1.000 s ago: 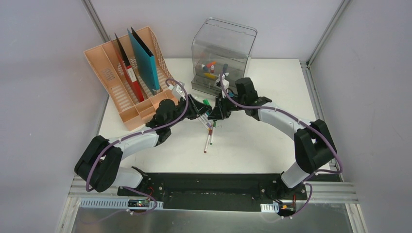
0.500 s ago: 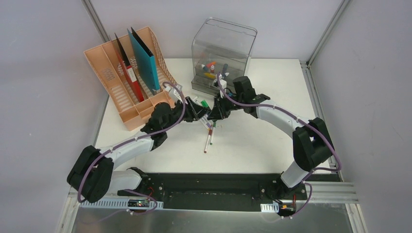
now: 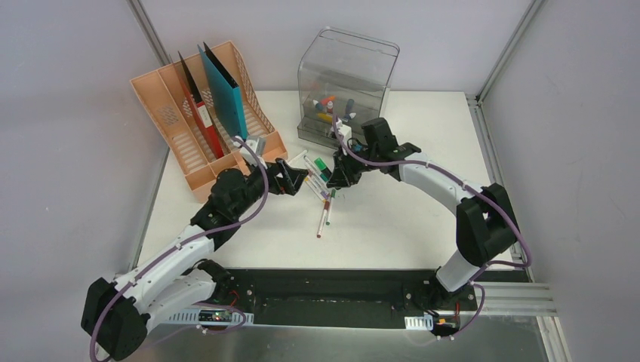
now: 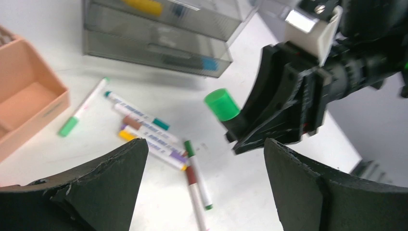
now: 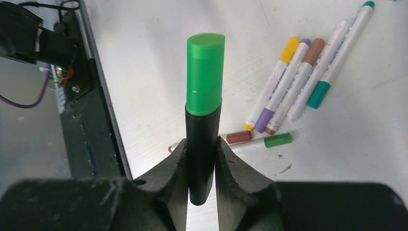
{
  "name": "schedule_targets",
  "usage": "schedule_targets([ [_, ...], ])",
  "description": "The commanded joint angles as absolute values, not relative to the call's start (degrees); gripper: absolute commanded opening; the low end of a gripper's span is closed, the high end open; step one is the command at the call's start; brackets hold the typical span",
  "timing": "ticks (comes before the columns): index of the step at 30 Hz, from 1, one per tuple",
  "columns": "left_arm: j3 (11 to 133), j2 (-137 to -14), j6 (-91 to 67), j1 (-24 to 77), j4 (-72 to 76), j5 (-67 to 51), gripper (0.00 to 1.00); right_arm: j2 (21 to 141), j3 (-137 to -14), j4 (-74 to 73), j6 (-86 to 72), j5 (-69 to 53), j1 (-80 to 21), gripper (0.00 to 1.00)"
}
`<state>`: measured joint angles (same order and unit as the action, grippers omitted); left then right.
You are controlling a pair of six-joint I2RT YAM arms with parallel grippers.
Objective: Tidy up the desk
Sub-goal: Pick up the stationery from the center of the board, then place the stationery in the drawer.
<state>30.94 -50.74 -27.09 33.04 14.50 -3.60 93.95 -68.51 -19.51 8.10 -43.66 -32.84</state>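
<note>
Right arm outstretched, right claw clamping green-capped marker

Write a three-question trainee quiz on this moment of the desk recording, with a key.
1. True or false: the left gripper is shut.
2. The right gripper holds: A) green-capped marker; B) scissors; C) nothing.
3. Where does the teal folder stand?

Key: 1 false, it is open and empty. 2 A. 3 In the peach file rack.
</note>
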Motion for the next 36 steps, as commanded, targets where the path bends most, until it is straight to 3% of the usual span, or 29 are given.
schedule_targets([
  [1,31.5,-46.9,-16.0,33.3,2.8,4.2,0.94,89.8,-71.4,-22.5,15.7,-39.8,-32.7,0.00],
  [14,30.7,-38.5,-8.9,33.3,-9.6,12.6,0.93,86.8,-76.9,-30.2,26.1,-24.3,-31.1,0.00],
  [31,25.6,-37.6,-8.2,33.4,-10.6,16.5,0.93,99.8,-94.7,-38.5,40.0,-3.9,-31.5,0.00],
  [36,25.5,-36.4,-8.4,33.4,-10.9,16.6,0.93,104.4,-99.3,-40.1,41.7,-1.8,-31.9,0.05],
])
